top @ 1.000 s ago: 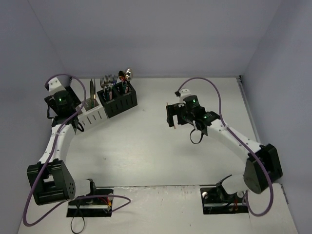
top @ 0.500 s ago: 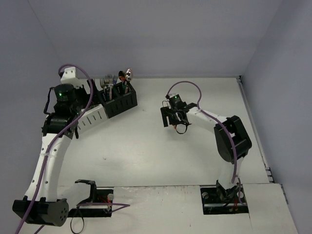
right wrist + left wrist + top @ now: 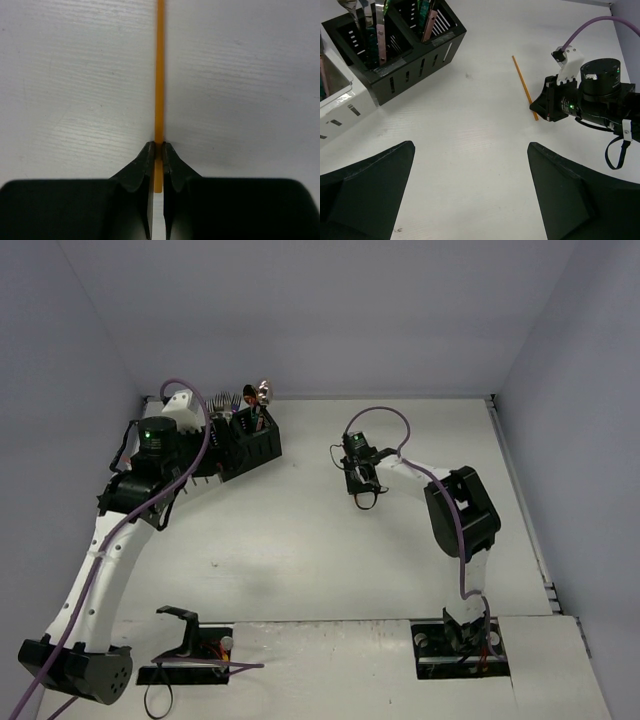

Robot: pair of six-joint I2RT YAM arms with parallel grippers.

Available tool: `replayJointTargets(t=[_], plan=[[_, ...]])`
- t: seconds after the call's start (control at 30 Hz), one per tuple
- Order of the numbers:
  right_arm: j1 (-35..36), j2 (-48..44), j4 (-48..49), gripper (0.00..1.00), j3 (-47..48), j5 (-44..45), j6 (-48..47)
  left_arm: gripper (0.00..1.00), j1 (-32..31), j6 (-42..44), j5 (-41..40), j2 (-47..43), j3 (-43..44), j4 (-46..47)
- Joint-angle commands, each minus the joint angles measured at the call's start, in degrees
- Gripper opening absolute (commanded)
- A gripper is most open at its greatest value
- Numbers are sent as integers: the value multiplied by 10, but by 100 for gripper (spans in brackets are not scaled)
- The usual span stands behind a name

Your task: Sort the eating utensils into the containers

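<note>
Right hand (image 3: 158, 149): we log it pinching a slim straight orange stick (image 3: 159, 75) by its near end; lifted, it may swivel or slip. Left hand (image 3: 470, 190): wide, empty.

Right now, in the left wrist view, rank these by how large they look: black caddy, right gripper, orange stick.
1. black caddy, clearly largest.
2. right gripper, smaller.
3. orange stick, thin, with one end pinched in that gripper.

The left arm (image 3: 100, 565) and right arm (image 3: 458, 512) pair white tubular links with chunky black joint housings. A purple cable (image 3: 372, 418) loops along each. Small green lights (image 3: 149, 434) glow on the wrists. The fingers (image 3: 370, 195) of the left gripper (image 3: 470, 147) are matte black wedges.
</note>
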Motion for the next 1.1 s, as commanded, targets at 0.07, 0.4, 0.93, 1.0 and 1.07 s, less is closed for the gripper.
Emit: replayJointTargets(t=[0.07,0.4,0.93,1.0,1.07], plan=[[6,-1,-6,0,-4,-4,-7,95,-30,-24,8,20,17,27],[75,-215,21,0,-59,-21,-57,95,-112,-100,4,83,19,150],[114,-457,113,0,-144,-126,-95,90,-209,-141,-24,183,60,308],[114,-465,114,0,-145,-129,-95,86,-218,-147,-24,190,61,333],[114,-470,114,0,-147,-129,-96,77,-226,-149,-27,198,67,345]])
